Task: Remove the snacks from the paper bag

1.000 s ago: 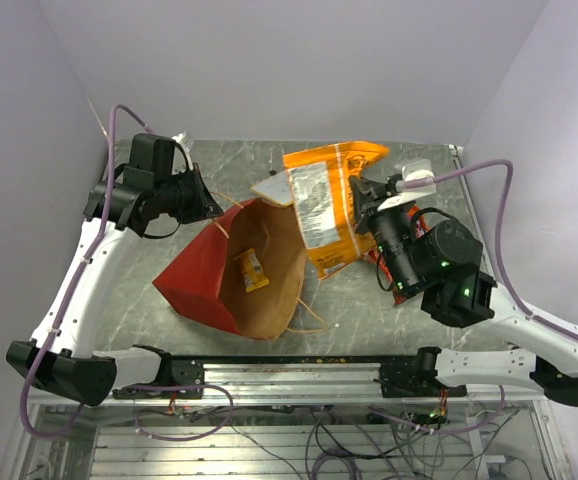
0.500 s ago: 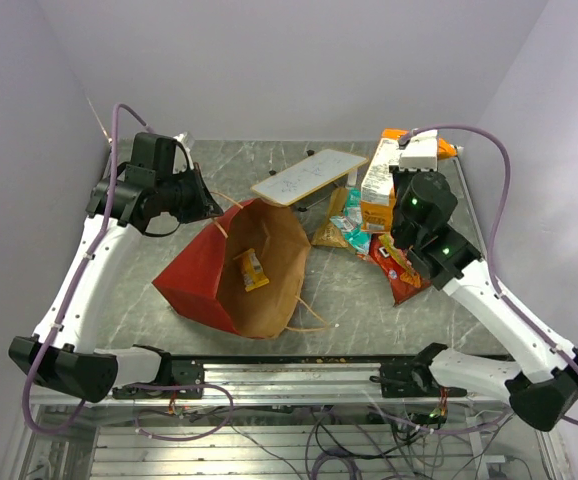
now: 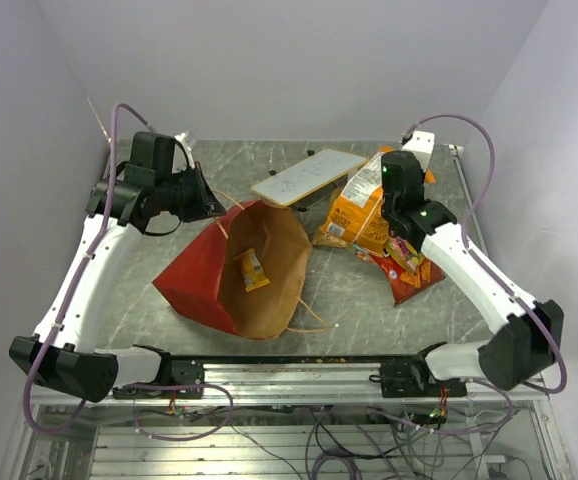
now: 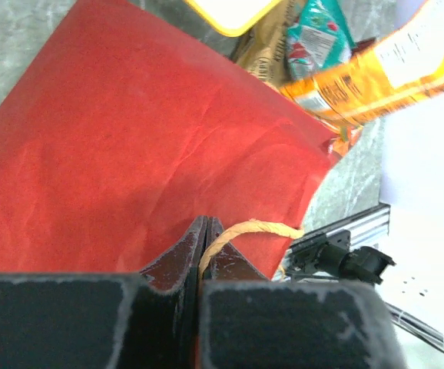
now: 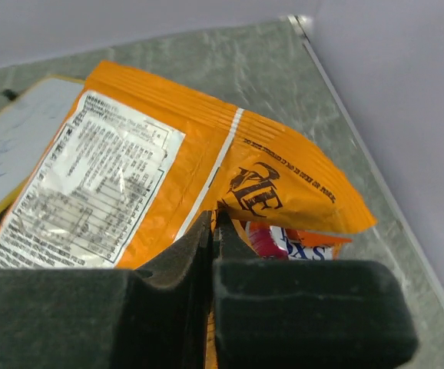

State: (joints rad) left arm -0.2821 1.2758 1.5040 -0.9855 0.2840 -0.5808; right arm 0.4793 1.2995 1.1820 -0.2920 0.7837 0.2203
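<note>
Orange chip bag (image 5: 207, 165) pinched in my right gripper (image 5: 213, 221) by the pile (image 3: 397, 265); release next; left gripper (image 4: 204, 228) clamps the handle (image 4: 246, 227) of the paper bag (image 3: 191, 275); yellow packet (image 3: 251, 269) inside.

One paper bag (image 3: 201, 278). One board (image 3: 309, 176). Six snacks: one yellow packet (image 3: 251, 268), one orange chip bag (image 3: 357, 213), one red chip bag (image 3: 412, 286), one gold-brown pack (image 3: 327, 236), one teal pack (image 4: 319, 31), one multicoloured pack (image 3: 402, 252).
</note>
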